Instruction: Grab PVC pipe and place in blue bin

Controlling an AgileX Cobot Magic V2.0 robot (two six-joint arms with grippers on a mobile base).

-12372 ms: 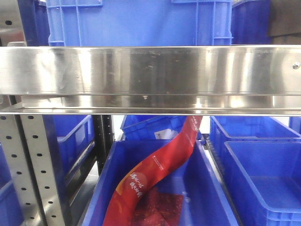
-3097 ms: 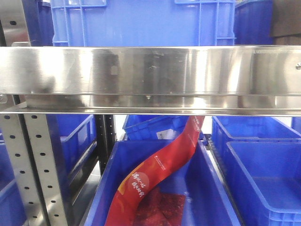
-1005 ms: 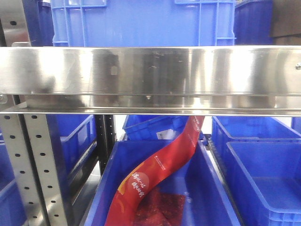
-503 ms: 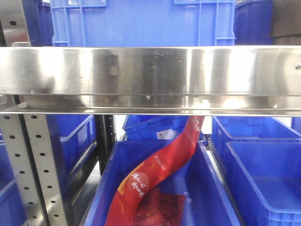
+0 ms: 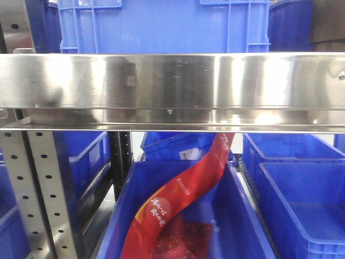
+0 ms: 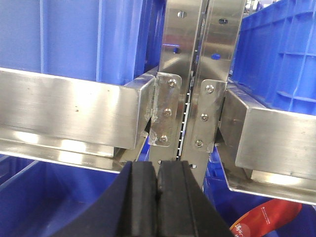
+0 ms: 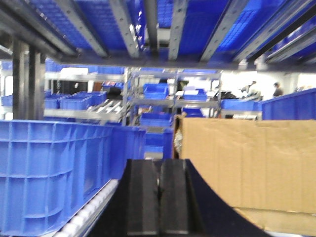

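Note:
No PVC pipe shows in any view. In the front view a blue bin (image 5: 237, 216) sits below the steel shelf beam (image 5: 172, 81); a long red packet (image 5: 183, 194) leans in it. My left gripper (image 6: 158, 170) is shut with nothing between its black pads, facing a steel rack upright (image 6: 197, 89). My right gripper (image 7: 159, 168) is shut and empty too, pointing along a shelf level between a blue bin (image 7: 54, 168) on the left and a cardboard box (image 7: 247, 163) on the right.
An empty blue bin (image 5: 302, 205) sits at the lower right and a large blue crate (image 5: 161, 24) on the shelf above. A perforated steel post (image 5: 38, 189) stands at the left. Roller rails (image 7: 94, 207) run beside the right gripper, with shelf slats overhead.
Since 12.4 s ago the front view has shifted slightly, so the scene sits a bit further right. Over the last second nothing has visibly moved.

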